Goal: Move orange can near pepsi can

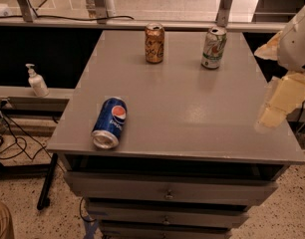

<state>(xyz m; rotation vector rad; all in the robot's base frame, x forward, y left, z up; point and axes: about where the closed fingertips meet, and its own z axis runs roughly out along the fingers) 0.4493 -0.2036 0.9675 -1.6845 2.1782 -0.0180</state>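
Your gripper [281, 103] hangs at the right edge of the frame, just off the right side of the flat grey cabinet top [192, 118] and about level with its middle. It is holding nothing, and you cannot tell from this view whether it is spread or closed.

The copper-orange metallic soda can with the silver top [154, 43] stands upright near the far edge of the top, in the upper centre of the frame. From your gripper it lies up and to the left, well apart. The white and green soda can [214, 47] stands upright between the two, nearer your side, so I judge a straight line to the orange can passes close by it. Approach with care.

The blue soda can with the round red, white and blue logo [109, 122] lies on its side at the lower left, close to the near-left corner. Its long axis runs from the upper right to the lower left, with a silver end facing the bottom of the frame. It is well apart from the orange can.

Nothing is grasped yet, so the task looks barely begun. Since the orange can's long axis is vertical, a level grip on its side seems the natural reach.
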